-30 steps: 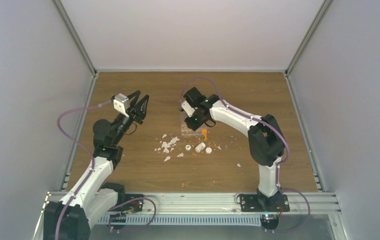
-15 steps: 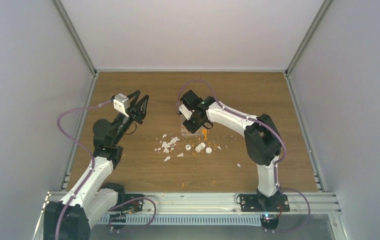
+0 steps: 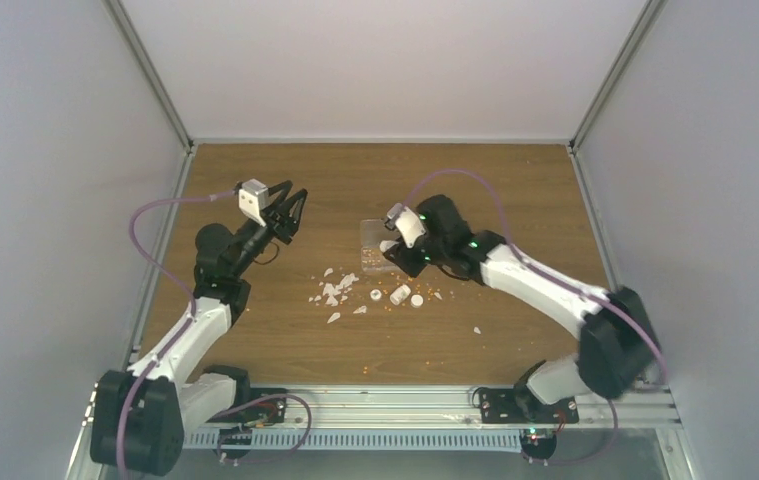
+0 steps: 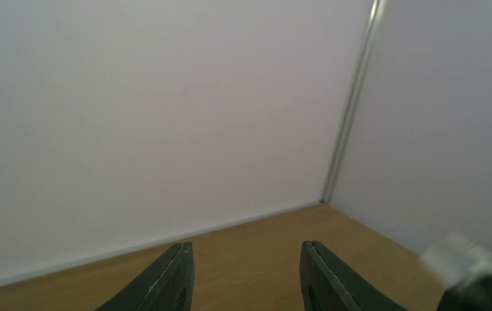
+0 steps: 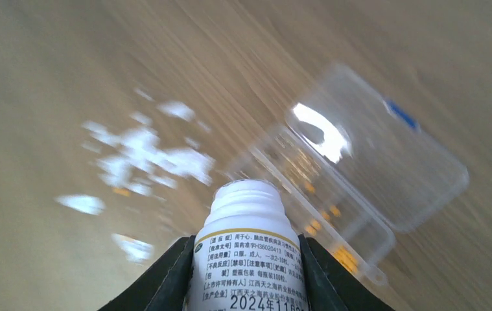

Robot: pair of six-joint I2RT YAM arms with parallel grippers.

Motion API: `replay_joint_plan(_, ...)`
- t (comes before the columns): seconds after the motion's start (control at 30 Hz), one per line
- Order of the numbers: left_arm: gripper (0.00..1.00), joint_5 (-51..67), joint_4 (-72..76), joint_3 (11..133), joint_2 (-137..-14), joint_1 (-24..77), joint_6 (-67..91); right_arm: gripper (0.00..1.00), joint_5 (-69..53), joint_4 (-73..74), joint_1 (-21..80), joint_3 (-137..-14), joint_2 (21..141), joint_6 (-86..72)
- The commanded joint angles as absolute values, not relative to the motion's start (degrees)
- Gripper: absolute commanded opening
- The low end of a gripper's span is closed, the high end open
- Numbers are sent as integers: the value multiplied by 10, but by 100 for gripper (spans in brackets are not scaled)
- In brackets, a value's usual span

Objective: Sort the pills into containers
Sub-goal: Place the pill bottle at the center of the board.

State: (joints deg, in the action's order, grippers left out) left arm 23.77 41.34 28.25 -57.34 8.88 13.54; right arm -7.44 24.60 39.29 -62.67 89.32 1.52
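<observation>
1. looking down from above, the left gripper (image 3: 293, 195) hangs over the far left of the table (image 3: 515, 190), jaws spread with nothing between them. the right gripper (image 3: 392, 250) sits at the clear box (image 3: 370, 228) mid-table. orange pills (image 3: 392, 304) lie scattered just in front of the box, among white flakes (image 3: 333, 290).
2. the left wrist view shows only two parted fingers (image 4: 172, 278), bare wood, the wall (image 4: 165, 97) and a blurred bit of the other arm; no pills here.
3. in the right wrist view the jaws pinch an uncapped white bottle (image 5: 249, 227) round its body, its mouth aimed at the open box (image 5: 373, 168). a few pills (image 5: 345, 254) lie in the compartments. the grains look light, hard and apt to roll, and too small to pinch singly, so pouring suits them. the box seems thin, slick and easily shoved, so its outer wall is the place to hold it.
</observation>
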Motion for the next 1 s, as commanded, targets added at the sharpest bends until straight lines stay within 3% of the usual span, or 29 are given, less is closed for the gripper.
replay_joint_plan(0.0, 99, 350, 464, 320, -629, 83, 176, 80, -307, 34, 367, -533, 740, 28)
replay_joint_plan(0.2, 97, 578, 509, 373, -731, 119, 194, 79, -409, 4, 348, -499, 669, 27)
replay_joint_plan(0.4, 98, 581, 459, 373, -690, 182, 169, 79, -403, -24, 348, -471, 613, 18)
replay_joint_plan(0.57, 88, 592, 397, 380, -650, 222, 126, 80, -391, -33, 350, -457, 585, 8)
replay_joint_plan(0.97, 81, 590, 360, 392, -665, 276, 107, 80, -387, -26, 377, -458, 578, 9)
